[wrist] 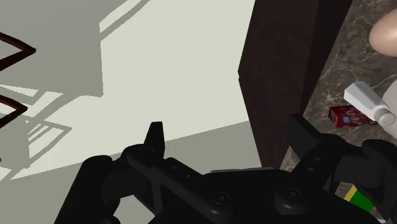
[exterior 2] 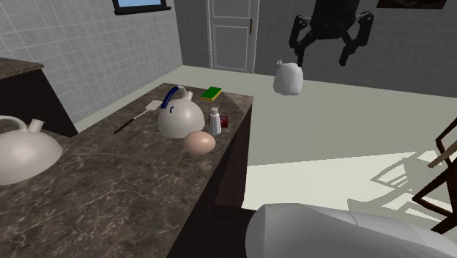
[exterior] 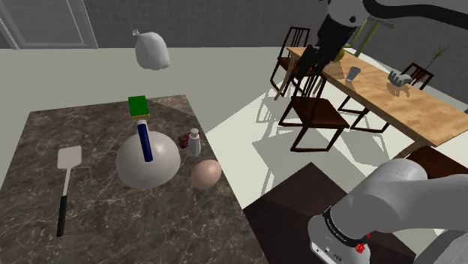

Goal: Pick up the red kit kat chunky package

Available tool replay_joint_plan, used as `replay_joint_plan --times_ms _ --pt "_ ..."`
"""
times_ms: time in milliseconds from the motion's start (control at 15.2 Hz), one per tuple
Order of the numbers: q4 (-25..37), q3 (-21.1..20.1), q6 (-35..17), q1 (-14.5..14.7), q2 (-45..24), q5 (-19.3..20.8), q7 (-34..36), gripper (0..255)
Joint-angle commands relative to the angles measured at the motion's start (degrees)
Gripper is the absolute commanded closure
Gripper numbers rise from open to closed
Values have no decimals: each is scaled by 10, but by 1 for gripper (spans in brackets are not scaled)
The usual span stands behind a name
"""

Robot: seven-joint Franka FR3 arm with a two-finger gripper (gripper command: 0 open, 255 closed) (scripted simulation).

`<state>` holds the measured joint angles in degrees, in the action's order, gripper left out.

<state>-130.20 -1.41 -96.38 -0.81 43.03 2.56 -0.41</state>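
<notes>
Claw [wrist: 227, 125]: fingers apart, empty, high over floor, off tabletop [exterior: 97, 225] edge. Red package [wrist: 347, 116]: flat on tabletop near edge, just beside small white bottle [wrist: 369, 105]. Advice: traverse over package, descend clear of bottle, straddle package. Wrist view shows package face plainly. Second exterior view shows claw's height.
</notes>
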Motion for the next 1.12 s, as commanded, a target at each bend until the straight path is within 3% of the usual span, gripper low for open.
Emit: replay_joint_plan --times_ms 0,528,1056 --pt "0 0 0 0 0 0 0 0" --pt "-51 -103 -84 -15 -53 -59 209 0" --pt "-36 -204 -178 -39 -175 -90 418 0"
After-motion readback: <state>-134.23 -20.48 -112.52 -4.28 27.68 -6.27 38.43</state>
